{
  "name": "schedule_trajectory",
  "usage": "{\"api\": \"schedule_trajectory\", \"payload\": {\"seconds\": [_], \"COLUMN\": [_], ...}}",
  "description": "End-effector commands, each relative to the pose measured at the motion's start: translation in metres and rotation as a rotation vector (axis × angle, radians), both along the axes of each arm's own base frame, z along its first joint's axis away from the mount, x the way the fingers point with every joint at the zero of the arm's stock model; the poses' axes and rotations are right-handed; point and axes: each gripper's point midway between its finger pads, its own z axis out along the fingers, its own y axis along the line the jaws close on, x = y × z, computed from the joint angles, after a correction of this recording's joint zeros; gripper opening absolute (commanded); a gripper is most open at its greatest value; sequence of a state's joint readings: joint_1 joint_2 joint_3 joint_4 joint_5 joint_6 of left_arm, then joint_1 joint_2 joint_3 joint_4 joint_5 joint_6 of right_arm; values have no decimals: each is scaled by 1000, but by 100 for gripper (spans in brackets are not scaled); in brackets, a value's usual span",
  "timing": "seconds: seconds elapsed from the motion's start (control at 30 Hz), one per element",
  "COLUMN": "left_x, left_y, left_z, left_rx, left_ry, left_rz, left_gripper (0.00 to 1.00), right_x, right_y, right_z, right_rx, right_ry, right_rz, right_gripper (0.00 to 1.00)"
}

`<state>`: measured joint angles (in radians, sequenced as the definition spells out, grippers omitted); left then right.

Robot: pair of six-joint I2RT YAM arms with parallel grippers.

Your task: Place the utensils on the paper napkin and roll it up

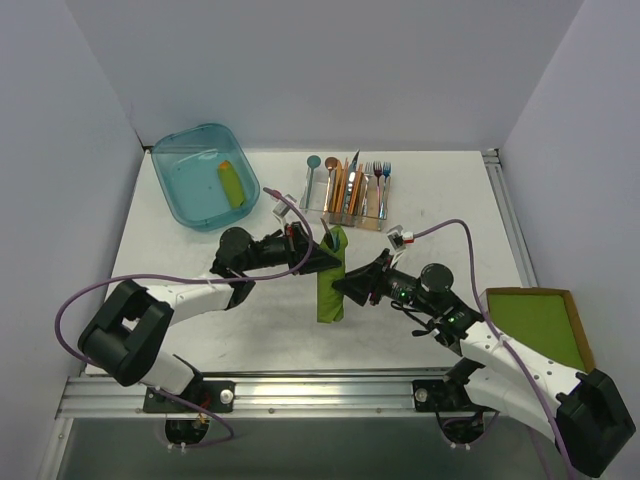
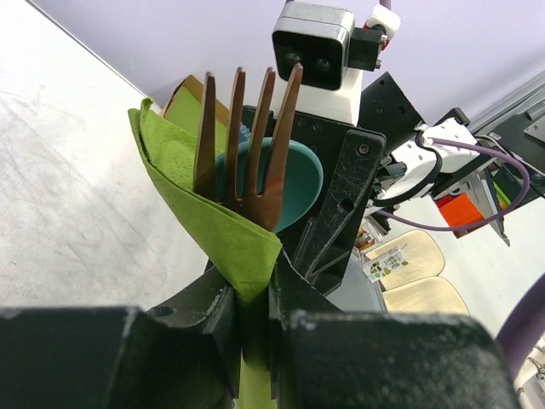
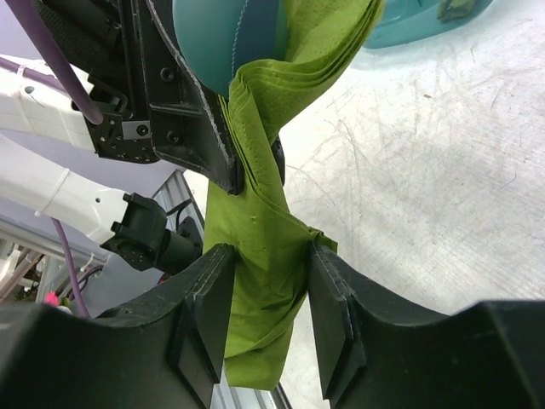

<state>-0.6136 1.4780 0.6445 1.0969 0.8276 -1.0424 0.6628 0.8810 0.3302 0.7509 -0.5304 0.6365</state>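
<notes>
The lime-green paper napkin (image 1: 331, 285) is rolled into a tube around the utensils and stands nearly upright over the table's middle. The copper fork (image 2: 247, 145) and the teal spoon (image 2: 296, 177) stick out of its top. My left gripper (image 1: 326, 257) is shut on the upper part of the roll (image 2: 217, 221), just under the fork's tines. My right gripper (image 1: 346, 290) is opening around the lower part of the roll (image 3: 264, 256), one pad on each side. The spoon bowl (image 3: 217, 38) shows at the top of the right wrist view.
A teal bin (image 1: 175, 190) holding a green roll (image 1: 232, 184) stands at the back left. A clear caddy (image 1: 340, 218) with other coloured cutlery is at the back centre. A stack of green sheets in brown cardboard (image 1: 540, 325) lies at the right.
</notes>
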Motion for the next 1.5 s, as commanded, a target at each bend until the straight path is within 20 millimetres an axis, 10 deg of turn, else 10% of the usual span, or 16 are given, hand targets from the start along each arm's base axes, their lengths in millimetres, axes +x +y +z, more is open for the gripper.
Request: {"api": "schedule_trajectory", "payload": {"seconds": [0.0,0.7,1.03,1.2,1.47], "left_x": [-7,-16,-17,-16,-13], "left_y": [2,-5,-4,-2,2], "left_z": [16,10,11,20,31], "left_rx": [-50,-55,-63,-76,-36], "left_ry": [-75,-63,-69,-75,-115], "left_rz": [-19,-71,-71,-64,-34], "left_gripper": [2,2,4,60,92], "right_x": [4,-1,-5,-9,-11], "right_y": [5,17,18,16,14], "right_z": [31,51,55,57,71], "right_rx": [48,121,144,143,153], "right_ry": [-83,-102,-116,-131,-173], "right_rz": [8,88,105,117,113], "right_gripper": [39,37,0,0,0]}}
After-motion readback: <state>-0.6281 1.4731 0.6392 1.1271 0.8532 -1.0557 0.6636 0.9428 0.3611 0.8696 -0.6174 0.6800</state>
